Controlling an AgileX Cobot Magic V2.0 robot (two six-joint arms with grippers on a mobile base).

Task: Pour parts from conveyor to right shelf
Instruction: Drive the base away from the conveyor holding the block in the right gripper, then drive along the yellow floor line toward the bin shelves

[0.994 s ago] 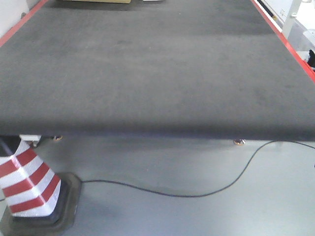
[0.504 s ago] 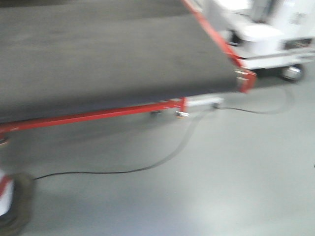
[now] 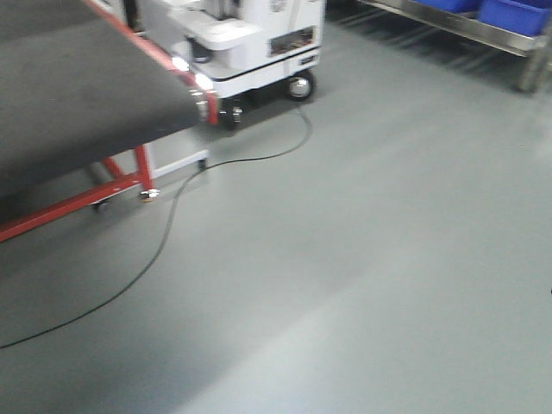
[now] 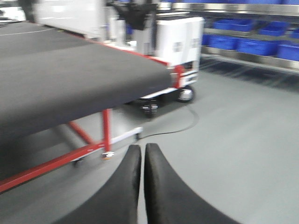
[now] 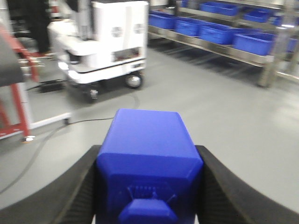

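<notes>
Between the fingers of my right gripper [image 5: 149,156] sits the blue part [image 5: 145,135], clamped on both sides, with a raised stud on the face nearest the wrist camera. My left gripper [image 4: 142,150] is pressed shut, its fingers nearly touching. Beyond it the conveyor [image 4: 70,74] stretches off to the left, a dark belt on red legs. Just past its end stands a white wheeled machine [image 5: 105,42], and a black cable [image 3: 164,228] snakes across the grey floor [image 3: 388,259] near it. Farther right, well apart, the steel shelf [image 5: 261,58] carries large blue bins [image 5: 254,42].
</notes>
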